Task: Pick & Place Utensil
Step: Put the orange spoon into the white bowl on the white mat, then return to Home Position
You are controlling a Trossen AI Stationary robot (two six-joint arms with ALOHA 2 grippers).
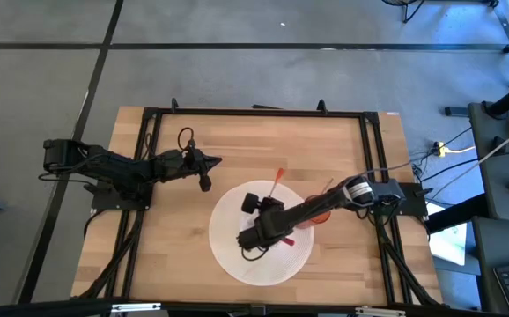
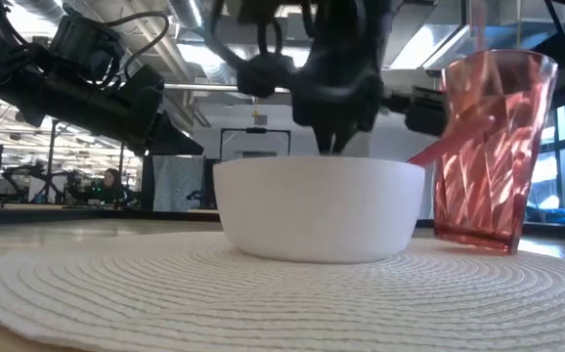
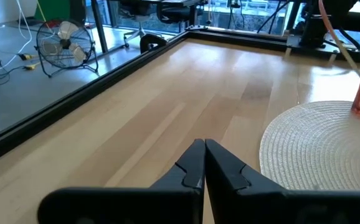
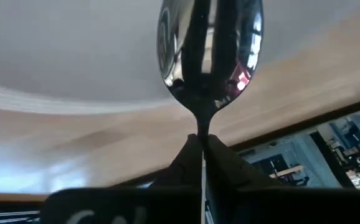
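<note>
A shiny metal spoon (image 4: 210, 50) sits in my right gripper (image 4: 202, 142), which is shut on it. That gripper (image 2: 333, 137) points down over a white bowl (image 2: 317, 210) on a round woven placemat (image 1: 228, 255). From table height the bowl's wall hides the spoon. A red ribbed cup (image 2: 493, 147) with a red stick in it stands beside the bowl on the mat. My left gripper (image 1: 203, 172) waits shut above the bare wood on the mat's left (image 3: 203, 155). My right gripper pinches the spoon at its neck (image 4: 202, 127), just behind the spoon's bowl, between the two fingertips. The spoon lies in line with the fingers, its bowl end sticking out past them. The fingers come from above and point down into the white bowl.
The red cup (image 1: 320, 211) stands close to my right arm, toward the table's right. A black frame rail (image 1: 254, 113) borders the table. Bare wood (image 3: 167, 106) lies to the left and far side of the placemat (image 3: 317, 143).
</note>
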